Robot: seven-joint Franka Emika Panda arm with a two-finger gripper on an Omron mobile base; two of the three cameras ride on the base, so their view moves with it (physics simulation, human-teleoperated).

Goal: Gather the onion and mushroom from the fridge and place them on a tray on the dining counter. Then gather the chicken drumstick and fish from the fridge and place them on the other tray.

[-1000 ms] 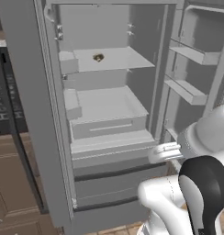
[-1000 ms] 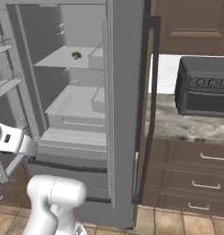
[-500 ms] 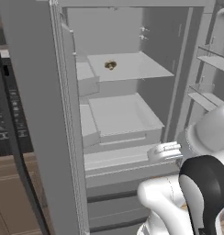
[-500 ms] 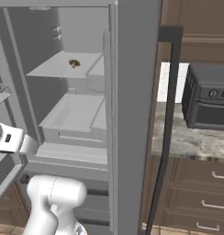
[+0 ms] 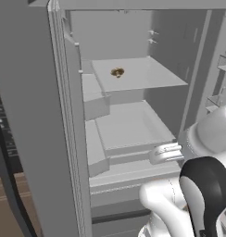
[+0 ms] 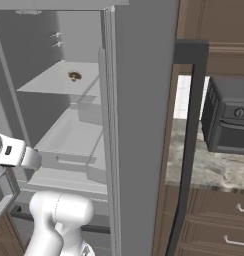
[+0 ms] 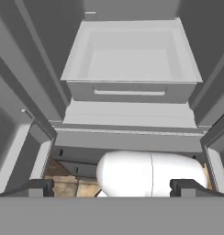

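You had driven the base closer to the fridge (image 5: 36,115) over the last second: its open interior grew and slid across both base views, which was the cameras moving, not the contents. That put you within reach of the shelves, so the gathering looked ready to begin, with nothing yet picked.

The tool (image 7: 111,187) stood released, its tips spread wide with nothing between them, pointing into the fridge at the level of the white drawer (image 7: 130,59), which lay empty. A small round brown thing (image 5: 117,72) sat alone on the upper shelf (image 5: 147,76), above that drawer; it was too small to tell whether it was the mushroom. The onion, drumstick and fish could not be made out.

To the fridge's right stood a stone-topped bench (image 6: 209,165) carrying a dark toaster oven (image 6: 229,122). The open right door with its dark handle (image 6: 191,145) crowded that side, and the door bins (image 5: 222,65) narrowed the reach.
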